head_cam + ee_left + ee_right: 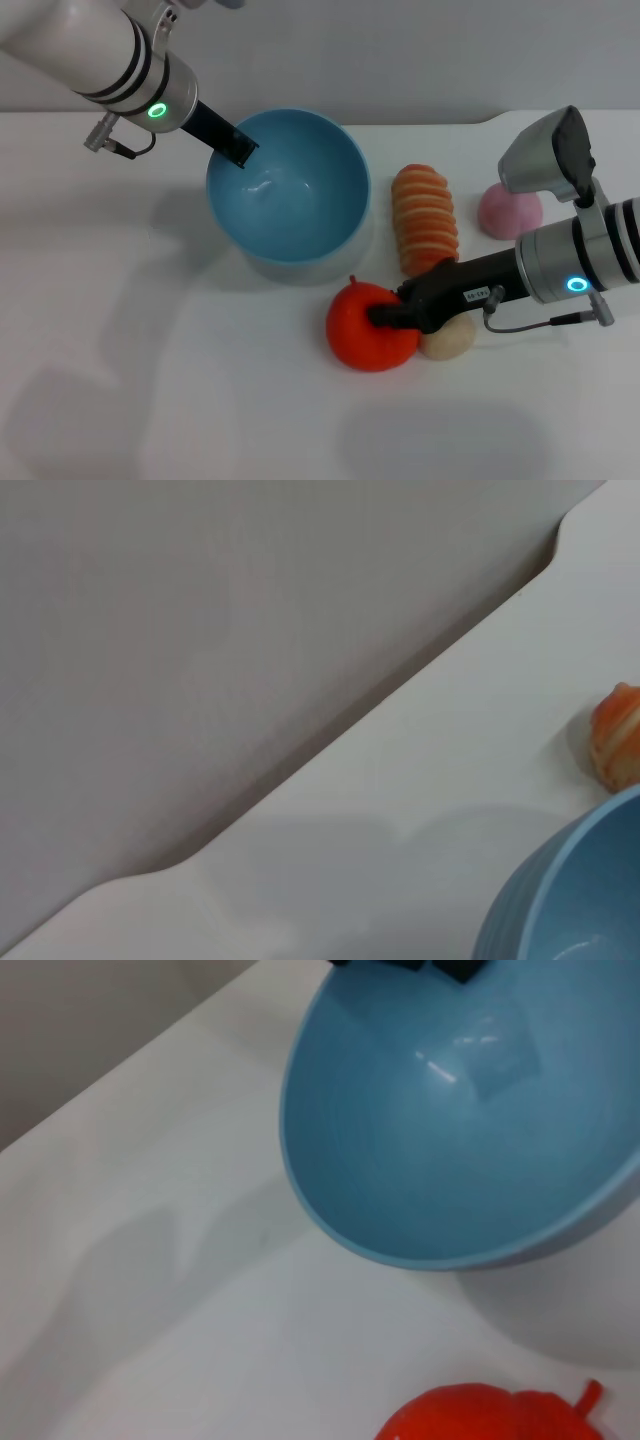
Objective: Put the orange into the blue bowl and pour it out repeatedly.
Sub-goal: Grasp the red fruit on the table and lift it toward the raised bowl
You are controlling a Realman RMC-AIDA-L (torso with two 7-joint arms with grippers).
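The blue bowl (300, 215) stands at the back middle of the white table, tipped so its opening faces me, and it is empty. My left gripper (240, 150) is shut on its far left rim; its black fingertips (400, 965) show at the rim in the right wrist view. The bowl also shows in the left wrist view (570, 900) and the right wrist view (450, 1160). The orange (358, 335) lies on the table in front of the bowl. My right gripper (385, 315) is closing on the orange's right side. The orange's top shows in the right wrist view (490, 1418).
A ribbed orange-and-cream striped roll (424, 218) lies right of the bowl and also shows in the left wrist view (618, 735). A beige ball (450, 338) rests under my right gripper beside the orange. A pink dome (508, 210) sits at the far right.
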